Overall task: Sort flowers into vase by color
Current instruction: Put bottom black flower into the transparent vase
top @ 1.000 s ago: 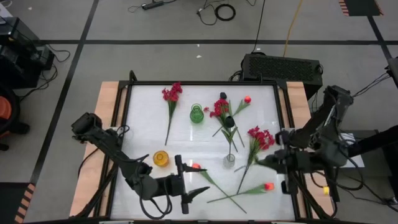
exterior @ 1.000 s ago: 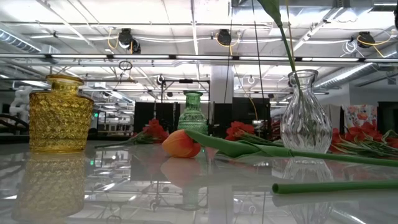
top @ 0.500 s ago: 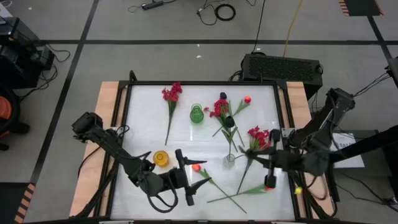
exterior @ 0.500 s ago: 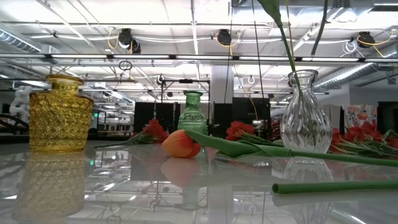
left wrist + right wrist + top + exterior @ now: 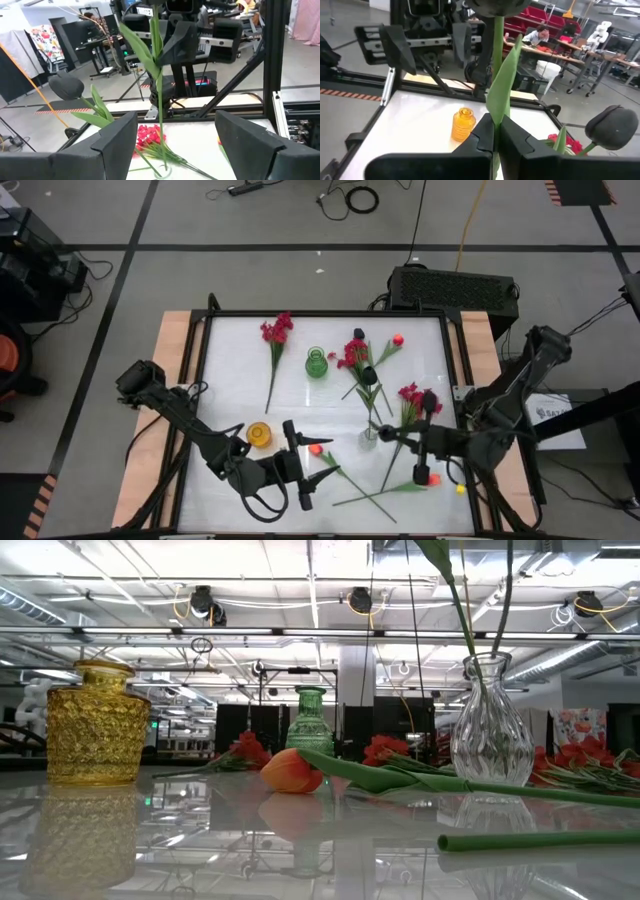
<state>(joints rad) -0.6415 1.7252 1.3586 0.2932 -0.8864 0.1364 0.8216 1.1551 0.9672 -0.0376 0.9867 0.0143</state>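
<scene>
While the right claw stands clamped on a black rose-like flower's green stem, that stem runs upright, bloom at the top, its foot going down into the clear glass vase on the white counter. The low view shows the stem entering the vase's neck; from above, the black bloom sits just over the claw. Nearby, the left claw hangs over the counter with fingers apart, beside an orange-red tulip bud.

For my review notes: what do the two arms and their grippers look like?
Both arms are dark, jointed links with black cables looping alongside. The left gripper has two long, angular black fingers. The right gripper has matching dark, blocky fingers. No markings are legible.
</scene>
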